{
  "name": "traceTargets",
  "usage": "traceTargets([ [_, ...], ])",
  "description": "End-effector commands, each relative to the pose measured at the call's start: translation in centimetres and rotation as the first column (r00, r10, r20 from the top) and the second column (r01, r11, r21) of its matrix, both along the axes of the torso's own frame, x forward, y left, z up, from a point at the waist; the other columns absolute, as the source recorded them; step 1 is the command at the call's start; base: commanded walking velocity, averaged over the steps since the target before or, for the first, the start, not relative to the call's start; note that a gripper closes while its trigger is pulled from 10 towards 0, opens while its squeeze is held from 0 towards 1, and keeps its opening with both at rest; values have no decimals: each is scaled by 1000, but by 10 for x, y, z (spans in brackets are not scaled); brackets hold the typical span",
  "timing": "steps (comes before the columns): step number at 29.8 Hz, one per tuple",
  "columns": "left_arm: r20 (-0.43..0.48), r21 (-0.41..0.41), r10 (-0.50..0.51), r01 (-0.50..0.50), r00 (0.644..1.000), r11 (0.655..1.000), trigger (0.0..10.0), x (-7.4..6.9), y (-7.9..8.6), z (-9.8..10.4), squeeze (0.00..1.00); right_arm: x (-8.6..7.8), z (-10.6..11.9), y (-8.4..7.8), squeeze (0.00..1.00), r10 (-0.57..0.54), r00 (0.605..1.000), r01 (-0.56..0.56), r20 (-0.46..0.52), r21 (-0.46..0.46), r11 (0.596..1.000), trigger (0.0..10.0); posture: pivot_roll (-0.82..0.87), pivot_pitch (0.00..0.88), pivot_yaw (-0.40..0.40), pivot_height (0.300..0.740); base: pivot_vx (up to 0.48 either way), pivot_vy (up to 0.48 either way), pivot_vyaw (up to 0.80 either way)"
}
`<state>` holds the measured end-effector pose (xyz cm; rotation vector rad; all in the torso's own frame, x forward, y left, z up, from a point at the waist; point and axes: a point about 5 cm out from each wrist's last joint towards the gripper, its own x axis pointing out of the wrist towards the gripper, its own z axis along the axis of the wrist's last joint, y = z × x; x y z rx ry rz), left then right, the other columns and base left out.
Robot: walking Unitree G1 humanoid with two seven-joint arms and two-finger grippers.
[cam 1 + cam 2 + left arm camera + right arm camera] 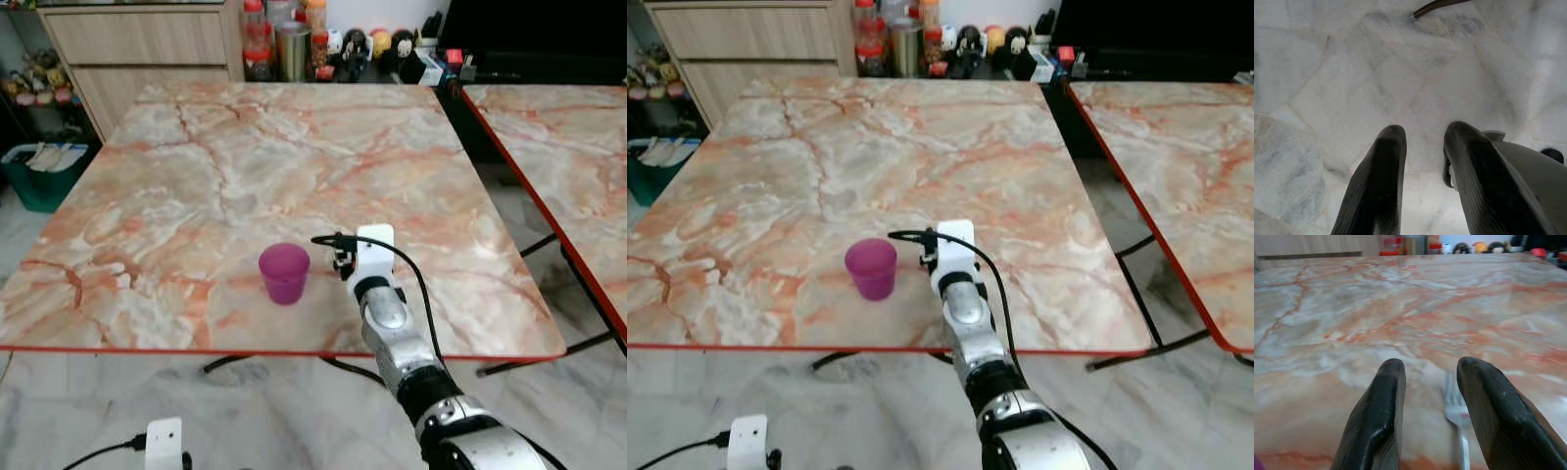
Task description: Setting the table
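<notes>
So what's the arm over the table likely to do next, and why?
Probably draw back from the table. The right gripper is open, low over the table, and a fork lies flat on the marble between its fingers, apparently already put down. The purple cup stands just to its left, so it should pull straight back, clear of it.

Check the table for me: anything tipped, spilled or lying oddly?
Nothing stands out. The purple cup stands upright on the marble table, no spill around it. A fork lies flat on the table between the open jaws of the right gripper.
</notes>
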<state>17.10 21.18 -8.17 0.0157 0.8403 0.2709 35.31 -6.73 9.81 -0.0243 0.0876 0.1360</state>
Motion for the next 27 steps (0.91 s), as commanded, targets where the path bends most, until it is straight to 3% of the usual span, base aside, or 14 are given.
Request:
traceTargets([
  [1, -27, -11, 15, -15, 1000, 1000, 10000, -7, 1, -4, 0, -2, -4, 1, 0, -9, 1000, 9, -21, 0, 1000, 10000, 127, 104, -21, 715, 0, 0, 0],
  [5, -31, -7, 17, -17, 999, 1000, 10000, -8, 2, -4, 0, -2, -5, 2, 0, -12, 999, 12, -33, 6, 1000, 10000, 130, 107, -18, 715, 0, 0, 0],
  [6, -32, -6, 18, -18, 999, 1000, 10000, -9, 2, -4, 0, -2, -5, 2, 690, -19, 999, 19, -43, 9, 1000, 10000, 130, 107, -18, 715, 0, 0, 0],
  [7, -32, -6, 19, -19, 999, 1000, 10000, -9, 2, -4, 0, -2, -6, 1, 1000, -24, 998, 24, -50, 11, 1000, 10000, 130, 107, -18, 715, 0, 0, 0],
  [11, -33, -7, 16, -16, 999, 1000, 10000, -9, 2, -4, 0, 0, -8, 0, 1000, -34, 996, 36, -83, 19, 999, 10000, 128, 107, -15, 715, 0, 0, 0],
  [12, -33, -8, 15, -15, 999, 1000, 10000, -8, 2, -4, 0, 0, -8, 1, 427, -31, 996, 33, -87, 21, 999, 10000, 128, 107, -15, 715, 0, 0, 0],
  [13, -33, -9, 13, -14, 999, 1000, 10000, -8, 1, -4, 0, 0, -8, 1, 427, -29, 996, 31, -89, 21, 999, 10000, 130, 104, -16, 715, 0, 0, 0],
  [14, -31, -10, 12, -13, 999, 1000, 10000, -8, 1, -4, 0, 1, -8, 2, 0, -27, 994, 31, -108, 36, 999, 10000, 131, 104, -16, 715, 0, 0, 0],
  [21, -31, -10, 10, -10, 999, 1000, 10000, -7, 1, -4, 0, 4, -4, 9, 0, -17, 992, 25, -128, 64, 998, 10000, 136, 92, -17, 715, 0, 0, 0],
  [27, -34, -19, 11, -12, 999, 1000, 10000, -7, 1, -4, 0, 4, -6, 17, 0, 2, 986, 2, -164, 23, 1000, 10000, 146, 79, -25, 715, 0, 0, 0],
])
